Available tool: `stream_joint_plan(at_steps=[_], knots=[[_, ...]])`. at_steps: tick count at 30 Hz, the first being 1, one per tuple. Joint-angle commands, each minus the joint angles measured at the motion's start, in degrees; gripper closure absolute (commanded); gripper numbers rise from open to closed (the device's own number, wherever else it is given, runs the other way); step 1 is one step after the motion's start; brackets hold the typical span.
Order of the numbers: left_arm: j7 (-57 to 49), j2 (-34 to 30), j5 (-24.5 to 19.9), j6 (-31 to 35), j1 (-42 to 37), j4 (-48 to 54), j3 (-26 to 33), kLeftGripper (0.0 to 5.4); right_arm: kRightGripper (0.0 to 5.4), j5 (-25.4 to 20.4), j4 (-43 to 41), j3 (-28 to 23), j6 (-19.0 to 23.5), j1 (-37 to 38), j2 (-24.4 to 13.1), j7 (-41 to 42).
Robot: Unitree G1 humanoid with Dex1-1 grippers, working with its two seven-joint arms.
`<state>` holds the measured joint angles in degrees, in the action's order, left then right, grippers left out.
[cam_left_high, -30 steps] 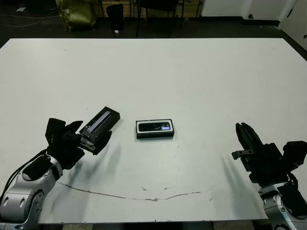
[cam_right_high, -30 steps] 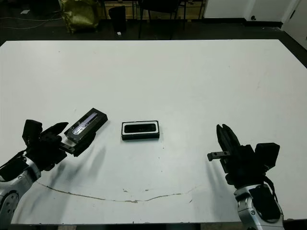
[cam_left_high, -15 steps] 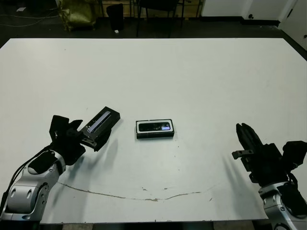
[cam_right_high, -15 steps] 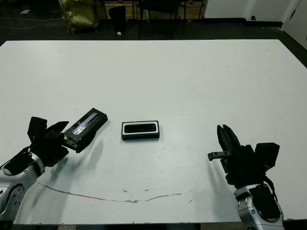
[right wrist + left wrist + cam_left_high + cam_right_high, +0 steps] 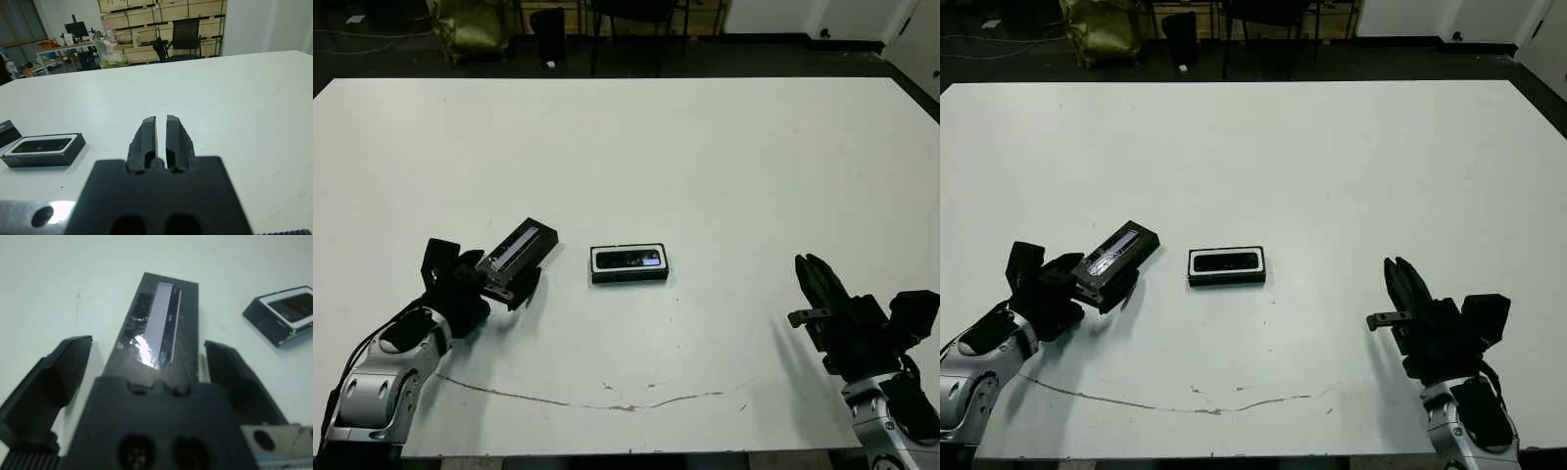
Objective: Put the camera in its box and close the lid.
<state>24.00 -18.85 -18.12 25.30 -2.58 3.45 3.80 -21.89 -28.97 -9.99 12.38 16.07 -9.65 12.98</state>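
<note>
At nine o'clock from the box [image 5: 629, 264], where the camera [image 5: 630, 259] already lies, the lid [image 5: 518, 250] sits between the left gripper's [image 5: 146, 364] wide-spread fingers for grasping, while the right gripper [image 5: 161, 137] idles pinched together.

Wide open white table [image 5: 705, 147] here: the whole far half, from the far-left corner to the far-right corner, is bare and lets an arm sweep through. Only two obstacles sit toward the near edge. The box [image 5: 628, 264], with the camera [image 5: 628, 259] in it, lies about midway from left to right, bare surface on all sides. Just left of it, with a passable gap between, the lid [image 5: 516, 256] lies slantwise, its near end between the spread fingers of the left gripper [image 5: 146, 377]. The right gripper [image 5: 815, 284], fingers together, hovers near the near-right corner, well apart from the box.
</note>
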Motion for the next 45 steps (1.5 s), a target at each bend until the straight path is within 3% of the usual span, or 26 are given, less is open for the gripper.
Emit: stream_joint_plan(at_steps=[1,11,14,18,24,29,33,40,45], knots=[[0.65,-0.89,1.64,-0.09,0.23,-2.17,-0.82,0.01,5.40,0.25,0.08,-0.16,1.39,0.36,-0.50,-0.43],[0.45,-0.40,5.14,-7.95,-0.22,-8.67,-1.38,0.10,5.40,-0.29,0.05,-0.09,1.04,0.49,-0.07,-0.06],[0.47,-0.47,5.72,-9.47,0.06,-9.35,-1.19,0.63,5.40,0.46,-1.52,0.14,3.27,0.63,-0.04,-2.04],[3.23,-2.69,6.55,-11.49,0.53,-8.99,-1.78,1.58,5.40,0.01,-1.63,0.29,3.11,0.68,0.04,-1.87],[12.20,-9.85,6.25,-8.44,0.19,-5.14,-3.38,2.81,5.40,-0.63,-0.83,0.12,2.57,0.54,0.40,-1.50],[20.93,-13.93,3.62,-6.47,-1.84,-5.65,-3.29,2.82,5.40,-0.34,0.75,0.00,0.30,0.31,0.31,0.09],[23.21,-14.80,2.16,-3.94,-2.97,-5.67,-2.67,2.82,5.40,0.23,-0.71,0.17,2.16,0.64,0.45,-1.65],[18.58,-13.96,-0.43,1.87,-1.95,2.73,0.49,2.82,5.40,0.29,-1.92,0.37,2.80,1.77,-0.69,-0.99],[15.49,-14.29,-4.48,7.87,-4.17,9.95,3.46,2.82,5.40,1.63,-1.31,1.38,2.43,0.11,-3.67,1.69]])
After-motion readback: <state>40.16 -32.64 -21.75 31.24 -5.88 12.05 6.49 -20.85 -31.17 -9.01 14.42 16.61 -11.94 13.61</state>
